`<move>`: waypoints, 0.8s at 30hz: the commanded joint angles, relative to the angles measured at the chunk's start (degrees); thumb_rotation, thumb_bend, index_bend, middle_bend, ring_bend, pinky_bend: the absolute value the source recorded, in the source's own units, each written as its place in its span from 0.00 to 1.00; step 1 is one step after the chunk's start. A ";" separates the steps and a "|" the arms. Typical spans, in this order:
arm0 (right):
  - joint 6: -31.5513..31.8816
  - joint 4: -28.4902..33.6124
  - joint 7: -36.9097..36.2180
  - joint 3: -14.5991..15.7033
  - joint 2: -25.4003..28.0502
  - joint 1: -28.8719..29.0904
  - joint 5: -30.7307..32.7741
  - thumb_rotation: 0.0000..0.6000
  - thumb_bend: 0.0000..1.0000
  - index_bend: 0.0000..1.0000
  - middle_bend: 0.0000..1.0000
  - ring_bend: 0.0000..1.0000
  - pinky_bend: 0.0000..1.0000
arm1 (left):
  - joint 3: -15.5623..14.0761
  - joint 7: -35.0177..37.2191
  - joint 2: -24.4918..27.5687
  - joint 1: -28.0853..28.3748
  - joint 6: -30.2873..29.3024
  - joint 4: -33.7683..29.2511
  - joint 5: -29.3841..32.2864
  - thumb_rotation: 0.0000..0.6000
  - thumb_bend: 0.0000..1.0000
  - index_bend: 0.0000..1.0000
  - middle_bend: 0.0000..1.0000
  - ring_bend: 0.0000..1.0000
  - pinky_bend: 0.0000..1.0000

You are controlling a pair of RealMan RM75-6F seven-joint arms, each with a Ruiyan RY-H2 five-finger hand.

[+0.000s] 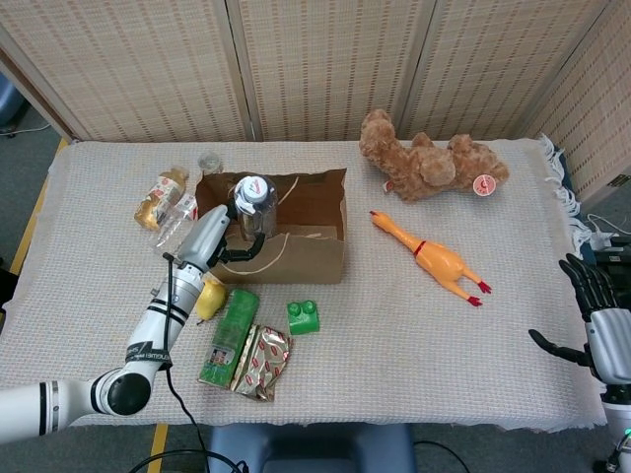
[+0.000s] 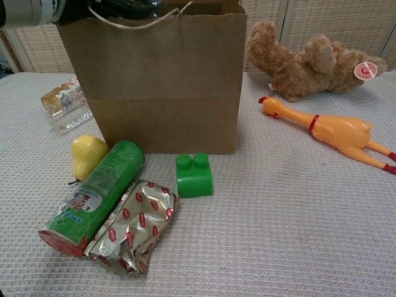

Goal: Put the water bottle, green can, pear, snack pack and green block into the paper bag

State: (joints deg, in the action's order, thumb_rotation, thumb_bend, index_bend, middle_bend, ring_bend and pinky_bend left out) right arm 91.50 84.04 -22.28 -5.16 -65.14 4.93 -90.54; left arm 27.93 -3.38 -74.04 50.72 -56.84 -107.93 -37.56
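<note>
You are holding the water bottle (image 1: 253, 202) in your left robot hand (image 1: 240, 239), fingers wrapping its lower body, right over the open mouth of the paper bag (image 1: 306, 258). The bottle is standing nearly upright with its cap toward the camera. To finish this step well, you should be lowering it straight down until its base is inside the walls before you let the fingers part; the rope handle (image 1: 292, 182) is looping across the opening beside the bottle, so watch that neither bottle nor fingers snag it and tip the bag.

Your right robot hand (image 1: 592, 320) is hanging off the near right edge of the tabletop (image 1: 473, 355), fingers spread and holding nothing.

The rest is waiting just near of the bag: the pear (image 2: 86, 154) at the left, the green can (image 2: 96, 195) lying on its side against it, the snack pack (image 2: 135, 224) touching the can, and the green block (image 2: 194, 175) a little to the right. They are crowding together, so the can may roll when you pull its neighbours.

Not for the bag: a teddy bear (image 1: 429, 163) and a rubber chicken (image 1: 434, 258) to the right, well apart, and some wrapped items (image 1: 163, 195) left of the bag.
</note>
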 commanded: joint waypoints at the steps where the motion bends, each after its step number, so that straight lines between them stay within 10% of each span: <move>1: 0.10 -0.13 0.14 0.07 -0.04 -0.03 -0.15 1.00 0.06 0.00 0.00 0.00 0.00 | -0.07 0.51 0.76 -0.10 0.26 -0.61 -0.25 1.00 0.40 0.00 0.00 0.00 0.09; 14: -0.03 -0.13 0.21 0.14 0.01 -0.03 -0.12 1.00 0.06 0.00 0.00 0.00 0.00 | 0.26 5.47 3.93 -3.26 -1.09 -2.32 -2.12 1.00 0.41 0.00 0.00 0.00 0.09; 24: 0.28 -0.17 0.44 0.23 -0.09 -0.10 -0.42 1.00 0.06 0.00 0.00 0.00 0.00 | 1.93 14.88 9.67 -14.12 -12.91 -6.93 -13.33 1.00 0.51 0.16 0.15 0.10 0.25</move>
State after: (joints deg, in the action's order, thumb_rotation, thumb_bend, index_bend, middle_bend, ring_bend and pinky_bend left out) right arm 91.78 83.87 -21.84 -4.93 -65.23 4.83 -90.96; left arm 29.23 7.88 -67.36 40.22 -68.41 -112.63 -49.60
